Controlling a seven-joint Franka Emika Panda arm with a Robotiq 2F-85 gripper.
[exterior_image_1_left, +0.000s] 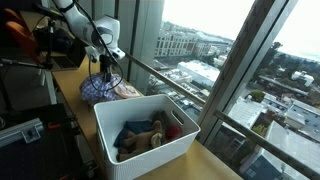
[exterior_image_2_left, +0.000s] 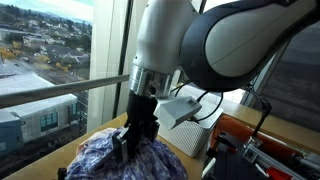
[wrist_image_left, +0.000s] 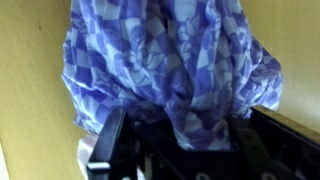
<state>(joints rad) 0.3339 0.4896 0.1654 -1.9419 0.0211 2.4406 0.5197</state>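
A blue and purple patterned cloth (wrist_image_left: 170, 60) fills the wrist view, bunched up between the black fingers (wrist_image_left: 112, 140) of my gripper (wrist_image_left: 185, 135). The gripper is shut on a fold of it. In an exterior view the cloth (exterior_image_1_left: 98, 90) lies in a heap on the wooden sill by the window, with the gripper (exterior_image_1_left: 106, 68) coming down onto its top. In both exterior views the arm stands above it, and the gripper (exterior_image_2_left: 137, 140) presses into the cloth (exterior_image_2_left: 125, 160).
A white plastic bin (exterior_image_1_left: 180, 145) holding several soft items, among them a blue cloth (exterior_image_1_left: 130, 135), stands on the sill close to the heap. A pinkish item (exterior_image_1_left: 127, 91) lies on the window side of the heap. Window glass and a railing run alongside. Red equipment (exterior_image_2_left: 265, 140) stands nearby.
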